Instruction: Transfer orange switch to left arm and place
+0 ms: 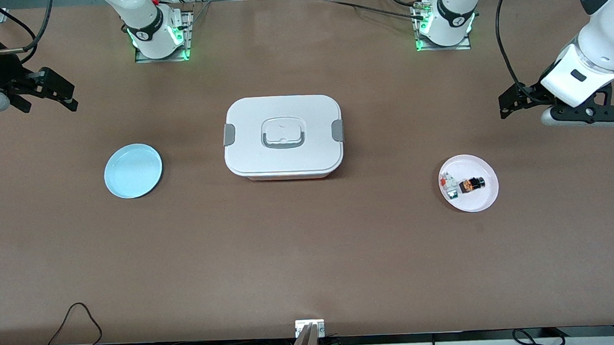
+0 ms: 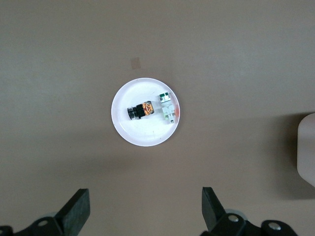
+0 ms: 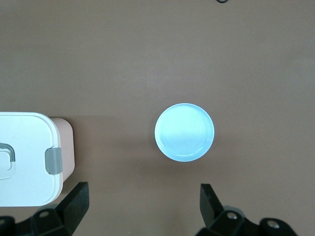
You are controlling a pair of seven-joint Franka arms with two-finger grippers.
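Note:
The orange switch lies on its side on a pale pink plate toward the left arm's end of the table. The white lidded box stands mid-table between the two plates. My left gripper hangs open and empty in the air over bare table near the pink plate. Over bare table at the right arm's end, my right gripper is open and empty too.
An empty light blue plate sits toward the right arm's end. Small white, red and green pieces share the pink plate with the switch. Cables run along the table's front edge.

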